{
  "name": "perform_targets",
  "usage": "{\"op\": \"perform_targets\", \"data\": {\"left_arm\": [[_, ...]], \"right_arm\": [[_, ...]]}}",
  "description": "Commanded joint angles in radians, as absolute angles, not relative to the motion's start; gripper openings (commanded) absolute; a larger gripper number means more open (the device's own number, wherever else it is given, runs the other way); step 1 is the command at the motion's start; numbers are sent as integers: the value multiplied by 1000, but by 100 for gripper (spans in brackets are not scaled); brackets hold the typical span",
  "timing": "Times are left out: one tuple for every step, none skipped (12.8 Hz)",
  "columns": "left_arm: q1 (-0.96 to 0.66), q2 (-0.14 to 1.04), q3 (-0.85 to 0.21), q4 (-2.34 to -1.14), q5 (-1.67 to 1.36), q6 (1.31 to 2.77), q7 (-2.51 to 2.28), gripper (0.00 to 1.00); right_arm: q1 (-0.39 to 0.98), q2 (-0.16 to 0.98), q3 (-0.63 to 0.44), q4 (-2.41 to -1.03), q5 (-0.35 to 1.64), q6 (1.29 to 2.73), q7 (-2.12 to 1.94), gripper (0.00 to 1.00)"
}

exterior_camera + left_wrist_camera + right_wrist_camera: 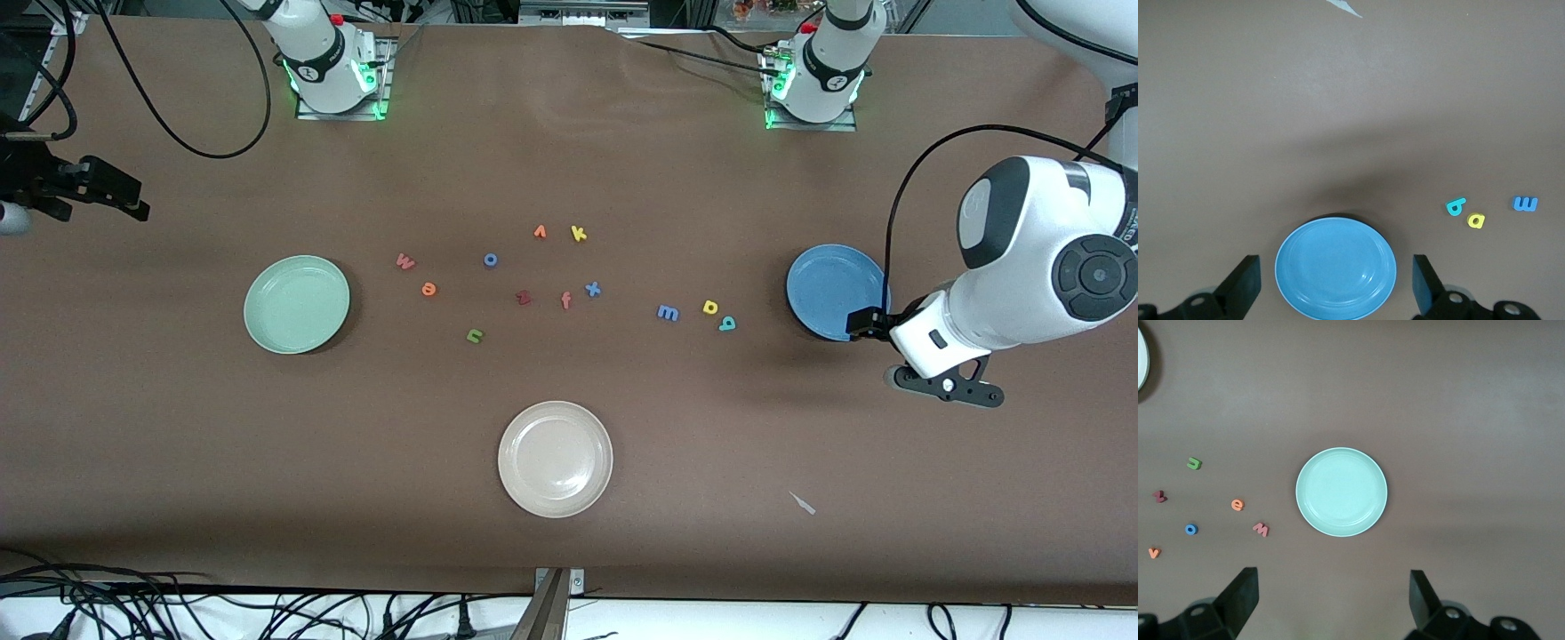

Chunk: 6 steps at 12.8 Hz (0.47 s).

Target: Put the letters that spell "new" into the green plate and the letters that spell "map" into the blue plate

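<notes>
The green plate [297, 304] lies toward the right arm's end, with the red-pink "w" [405, 261], orange "e" [429, 289] and green "n" [475, 335] on the table beside it. The blue plate [836, 292] lies toward the left arm's end, with the blue "m" [668, 312], yellow "a" [710, 308] and teal "b" [727, 324] beside it. Both plates hold nothing. My left gripper [1336, 277] hangs open high over the blue plate [1335, 268]. My right gripper [1333, 597] hangs open high over the green plate [1341, 491].
A cream-white plate [556, 459] lies nearest the front camera. Between the two groups lie a blue "o" [490, 260], orange "v" [540, 232], yellow "k" [579, 234], dark red "z" [524, 297], orange "f" [565, 300] and blue "x" [592, 288]. A white scrap [803, 503] lies near the front edge.
</notes>
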<state>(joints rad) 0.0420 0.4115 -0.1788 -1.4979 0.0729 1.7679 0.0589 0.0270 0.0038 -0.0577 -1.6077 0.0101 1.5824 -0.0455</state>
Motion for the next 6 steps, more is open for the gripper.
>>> {"op": "perform_targets", "data": {"left_arm": [[37,391,-176,-1514,95,1773,71,100],[37,391,-176,-1514,97,1773,71,100],[37,393,-176,-1506,97,1773,71,100],[37,393,-176,-1503,97,1775,72,100],[37,393,-176,-1503,97,1773,71,100],[37,393,-178,-1503,97,1773,72,100]], "right_arm": [[25,8,-57,-1591,20,1568,-45,100],[25,8,-57,-1591,20,1568,-46,100],[25,8,-57,-1591,18,1568,-48,100],[25,8,-57,-1591,18,1566,-48,100],[25,8,-57,-1591,20,1568,-48,100],[25,8,-57,-1591,18,1568,-48,100]]}}
